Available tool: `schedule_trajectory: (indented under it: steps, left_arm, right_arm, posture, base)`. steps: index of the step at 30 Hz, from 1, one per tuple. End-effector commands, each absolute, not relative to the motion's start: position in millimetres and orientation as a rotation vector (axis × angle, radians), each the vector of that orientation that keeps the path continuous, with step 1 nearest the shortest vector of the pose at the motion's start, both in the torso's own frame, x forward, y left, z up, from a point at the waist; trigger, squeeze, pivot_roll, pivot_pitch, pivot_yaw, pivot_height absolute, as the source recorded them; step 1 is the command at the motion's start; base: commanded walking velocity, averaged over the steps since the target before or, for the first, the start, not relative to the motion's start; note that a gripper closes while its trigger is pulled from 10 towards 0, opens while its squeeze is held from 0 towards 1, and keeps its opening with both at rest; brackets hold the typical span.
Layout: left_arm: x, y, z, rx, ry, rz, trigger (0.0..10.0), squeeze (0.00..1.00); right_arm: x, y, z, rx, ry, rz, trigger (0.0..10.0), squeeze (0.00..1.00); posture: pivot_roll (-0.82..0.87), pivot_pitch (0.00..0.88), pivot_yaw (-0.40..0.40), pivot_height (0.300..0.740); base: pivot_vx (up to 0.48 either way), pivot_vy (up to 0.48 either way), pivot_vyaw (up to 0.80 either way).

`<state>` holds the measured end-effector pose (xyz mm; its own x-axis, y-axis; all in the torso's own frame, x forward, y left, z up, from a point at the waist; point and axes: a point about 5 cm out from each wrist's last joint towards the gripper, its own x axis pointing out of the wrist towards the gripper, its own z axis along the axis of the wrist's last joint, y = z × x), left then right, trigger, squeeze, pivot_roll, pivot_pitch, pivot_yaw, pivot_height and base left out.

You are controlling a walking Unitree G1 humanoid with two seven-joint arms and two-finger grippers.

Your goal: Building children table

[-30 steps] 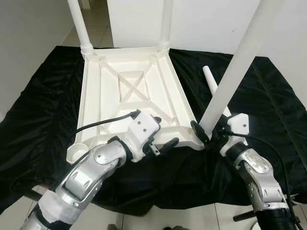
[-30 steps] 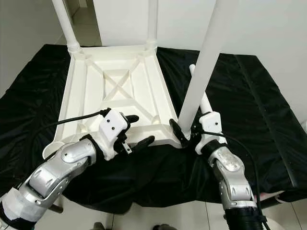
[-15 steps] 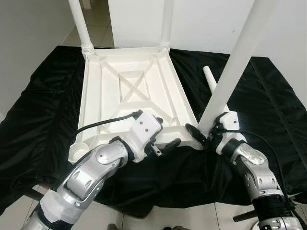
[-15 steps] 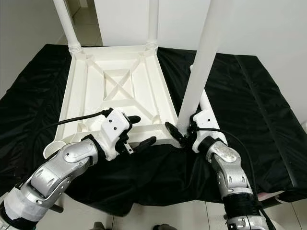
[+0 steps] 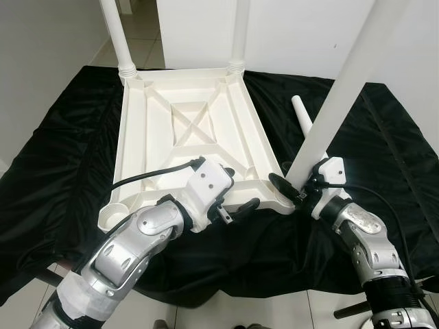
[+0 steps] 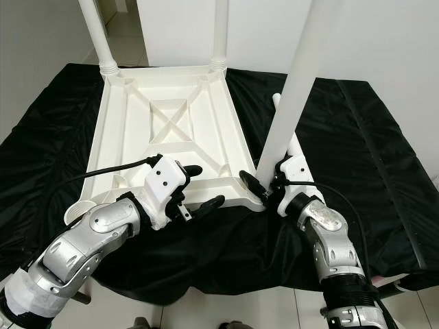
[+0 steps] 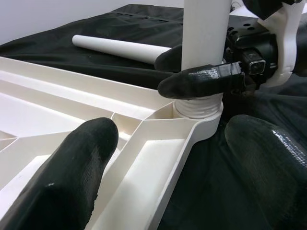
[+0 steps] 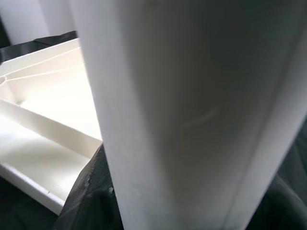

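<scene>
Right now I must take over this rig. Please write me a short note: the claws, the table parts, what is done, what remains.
Right claw: shut on the third leg, low, at the near right corner socket.
Left claw: open, straddling the near edge of the upside-down tabletop.
Done: two far legs stand in their sockets.
Left: finish seating the third leg; fit the spare leg lying on the black cloth into the near left socket.

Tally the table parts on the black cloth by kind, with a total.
Tabletop, upside down: 1
Legs standing in corner sockets: 3
Loose leg lying on the cloth: 1
Total: 5
</scene>
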<state>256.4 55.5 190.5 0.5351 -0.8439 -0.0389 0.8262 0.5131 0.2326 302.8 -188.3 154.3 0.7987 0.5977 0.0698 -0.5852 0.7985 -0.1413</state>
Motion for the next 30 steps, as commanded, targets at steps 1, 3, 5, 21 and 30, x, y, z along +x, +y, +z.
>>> schedule_trajectory:
  steps: [1, 3, 5, 21, 30]
  left_arm:
    - [251.5, 52.2, 191.4, 0.248, -0.074, -1.108, 10.0, 0.00]
    - [251.4, 51.4, 191.7, 0.246, -0.075, -1.111, 10.0, 0.00]
    - [251.4, 51.4, 191.7, 0.246, -0.075, -1.111, 10.0, 0.00]
    - [249.1, 48.2, 190.1, 0.243, -0.077, -1.123, 10.0, 0.00]
    - [247.9, 46.9, 188.6, 0.239, -0.074, -1.129, 10.0, 0.00]
  right_arm:
    - [297.8, -186.0, 137.4, -0.076, -0.033, 0.634, 10.0, 0.00]
    - [296.0, -179.4, 137.1, -0.090, -0.032, 0.571, 10.0, 0.00]
    - [296.0, -179.4, 137.1, -0.090, -0.032, 0.571, 10.0, 0.00]
    - [287.4, -141.1, 131.1, 0.147, 0.021, -0.152, 10.0, 0.00]
    - [286.9, -115.2, 144.2, 0.180, -0.030, -0.067, 10.0, 0.00]
  posture:
    - [-0.03, 0.099, -0.002, 0.740]
    - [-0.03, 0.099, -0.002, 0.740]
    - [-0.03, 0.099, -0.002, 0.740]
    - [-0.04, 0.075, -0.015, 0.740]
    - [-0.04, 0.064, -0.022, 0.740]
  base:
    - [0.000, 0.000, 0.00]
    - [0.000, 0.000, 0.00]
    - [0.000, 0.000, 0.00]
    - [0.000, 0.000, 0.00]
    - [0.000, 0.000, 0.00]
